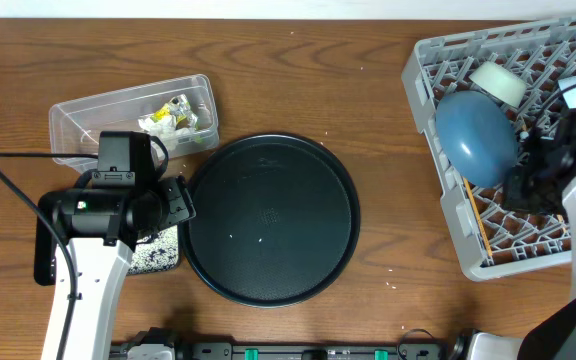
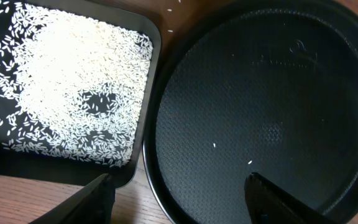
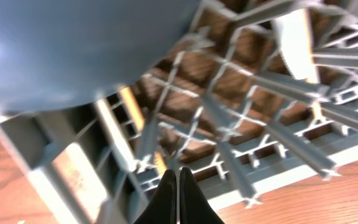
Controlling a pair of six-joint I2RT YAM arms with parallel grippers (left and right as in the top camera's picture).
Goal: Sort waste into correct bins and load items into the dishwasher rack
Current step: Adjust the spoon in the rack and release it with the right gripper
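Observation:
The grey dishwasher rack [image 1: 438, 60] at the right holds the dark blue bowl [image 1: 476, 135], a white cup [image 1: 496, 82] and wooden chopsticks [image 1: 476, 218]. My right gripper [image 1: 526, 185] is inside the rack beside the bowl; in the right wrist view it [image 3: 178, 169] is shut and empty above the lattice, with the bowl [image 3: 73, 43] at upper left. My left gripper [image 2: 179, 180] is open and empty over the gap between the flat black tray [image 2: 143, 130] covered in rice grains [image 2: 73, 81] and the round tray. The clear tub [image 1: 78, 115] holds napkins and the yellow-green wrapper [image 1: 178, 108]. The small bowls and the spoon are out of view.
The large round black tray [image 1: 268, 220] lies in the middle of the table, with a few stray grains on it [image 2: 249, 162]. A few grains lie on the wood near its right edge. My left arm covers most of the flat tray [image 1: 163, 255] in the overhead view.

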